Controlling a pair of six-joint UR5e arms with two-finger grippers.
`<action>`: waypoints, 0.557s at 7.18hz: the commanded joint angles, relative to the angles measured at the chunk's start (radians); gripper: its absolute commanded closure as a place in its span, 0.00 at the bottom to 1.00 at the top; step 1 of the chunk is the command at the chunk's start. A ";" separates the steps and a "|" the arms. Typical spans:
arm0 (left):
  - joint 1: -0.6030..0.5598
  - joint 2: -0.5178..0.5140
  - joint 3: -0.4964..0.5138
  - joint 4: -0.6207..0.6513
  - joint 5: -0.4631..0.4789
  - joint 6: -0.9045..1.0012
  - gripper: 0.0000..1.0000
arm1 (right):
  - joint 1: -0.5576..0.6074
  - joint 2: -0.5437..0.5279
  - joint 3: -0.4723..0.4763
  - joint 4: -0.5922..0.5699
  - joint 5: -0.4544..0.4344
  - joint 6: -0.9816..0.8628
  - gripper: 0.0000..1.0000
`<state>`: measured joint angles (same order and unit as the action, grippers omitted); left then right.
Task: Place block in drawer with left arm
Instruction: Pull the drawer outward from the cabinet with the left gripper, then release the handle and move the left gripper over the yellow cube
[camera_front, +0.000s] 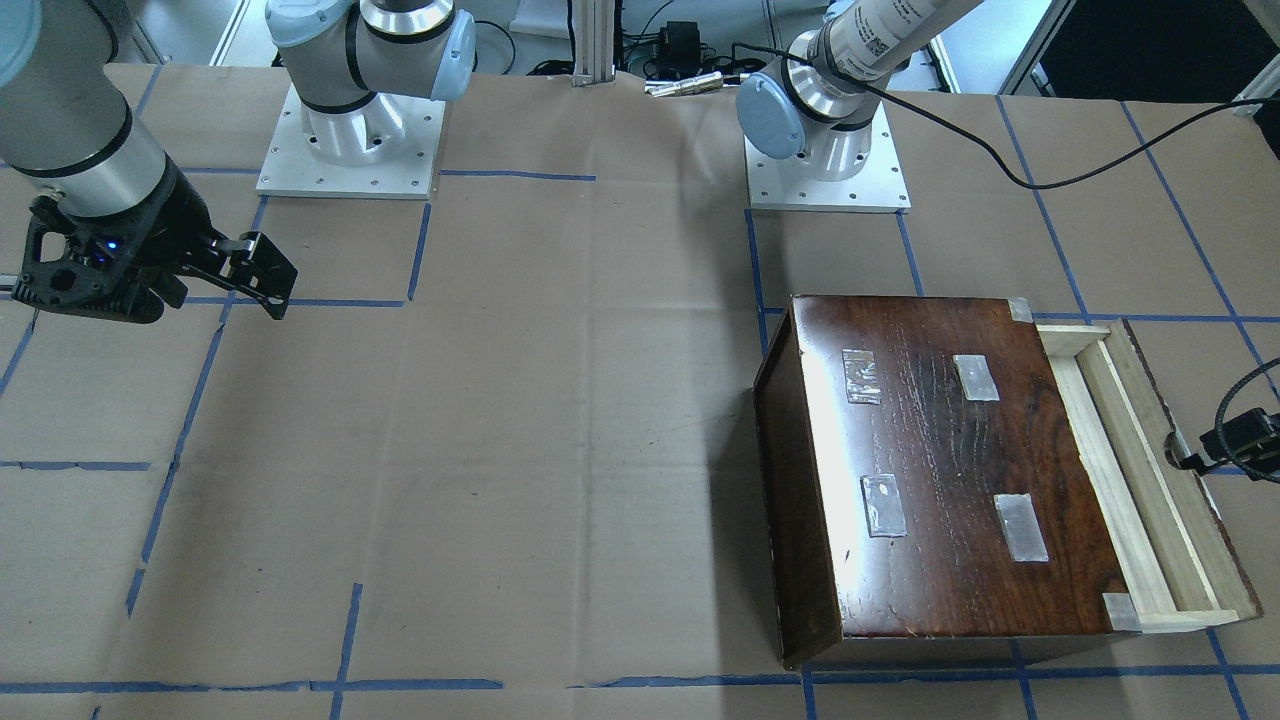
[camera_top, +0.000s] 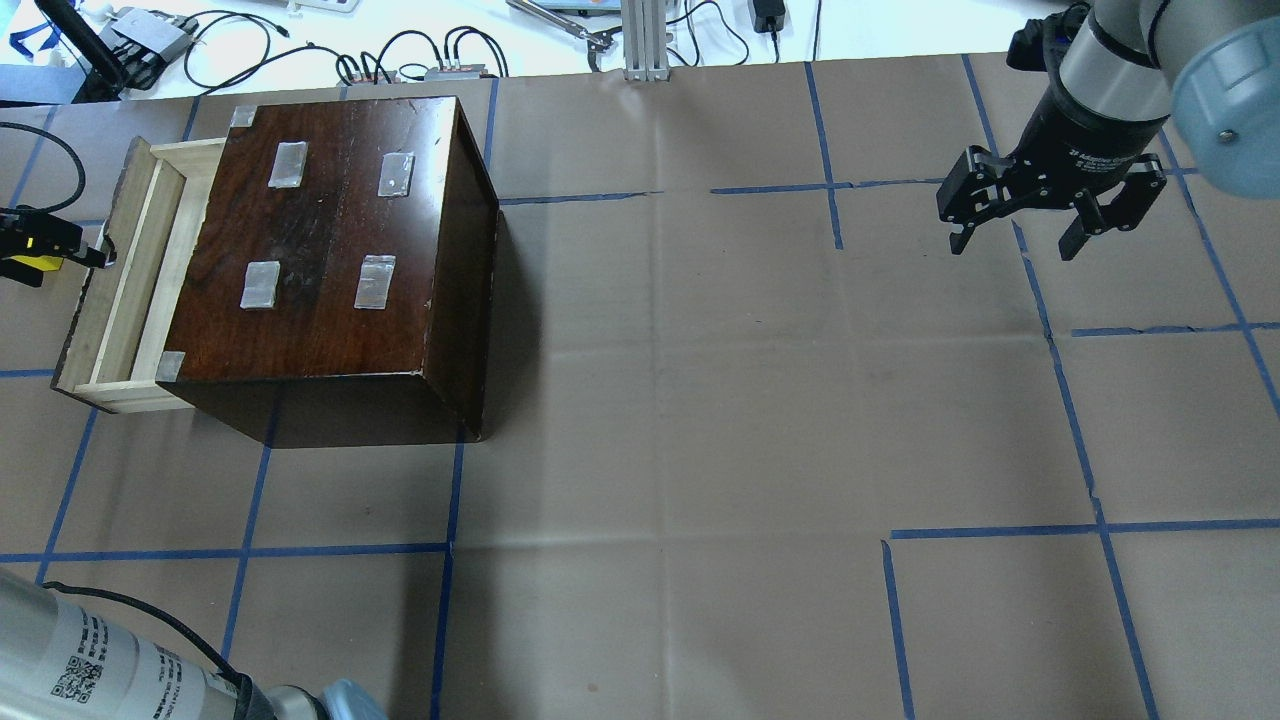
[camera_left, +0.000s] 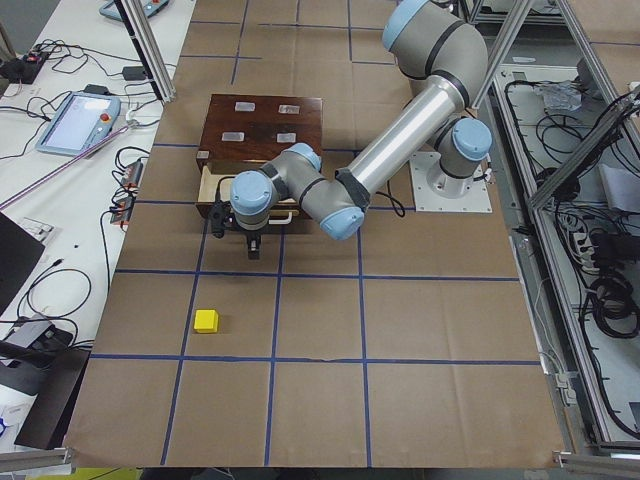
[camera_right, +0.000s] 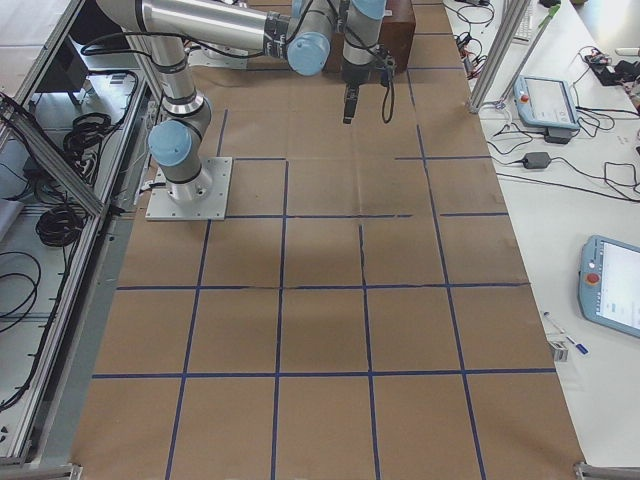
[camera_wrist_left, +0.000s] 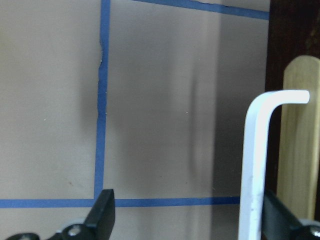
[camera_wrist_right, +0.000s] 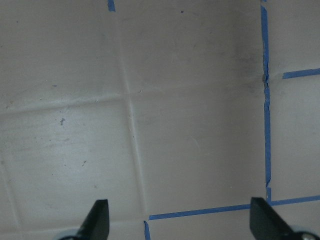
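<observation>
The yellow block (camera_left: 207, 321) lies on the brown paper, in the exterior left view and partly in the top view, well in front of the cabinet and apart from both grippers. The pale wood drawer (camera_top: 120, 290) (camera_front: 1150, 470) is pulled partly out of the dark cabinet (camera_top: 330, 230). My left gripper (camera_top: 70, 245) (camera_left: 237, 238) hangs at the drawer's front panel, by the finger notch. In the left wrist view it (camera_wrist_left: 190, 220) is open and empty, with a white handle (camera_wrist_left: 255, 165) just inside one finger. My right gripper (camera_top: 1015, 240) (camera_wrist_right: 180, 220) is open and empty over bare paper, far from the cabinet.
Blue tape lines grid the brown paper on the table (camera_top: 700, 400). The two arm bases (camera_front: 350, 140) (camera_front: 825, 150) stand at the robot's side. A loose black cable (camera_front: 1050, 180) runs from the left arm. Cables and a teach pendant (camera_left: 75, 120) lie beyond the table's edge.
</observation>
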<state>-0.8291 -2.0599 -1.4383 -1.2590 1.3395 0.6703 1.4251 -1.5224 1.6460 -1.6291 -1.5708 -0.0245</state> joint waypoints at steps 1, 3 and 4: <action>0.001 -0.002 0.003 0.004 0.013 0.000 0.01 | 0.000 -0.001 0.000 0.000 0.000 0.000 0.00; 0.013 -0.016 0.009 0.015 0.033 0.002 0.01 | 0.000 -0.001 0.000 0.000 0.000 0.000 0.00; 0.021 -0.020 0.033 0.006 0.035 0.002 0.01 | 0.000 0.001 0.000 0.000 0.000 0.000 0.00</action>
<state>-0.8182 -2.0731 -1.4260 -1.2482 1.3678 0.6713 1.4251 -1.5229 1.6459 -1.6291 -1.5708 -0.0245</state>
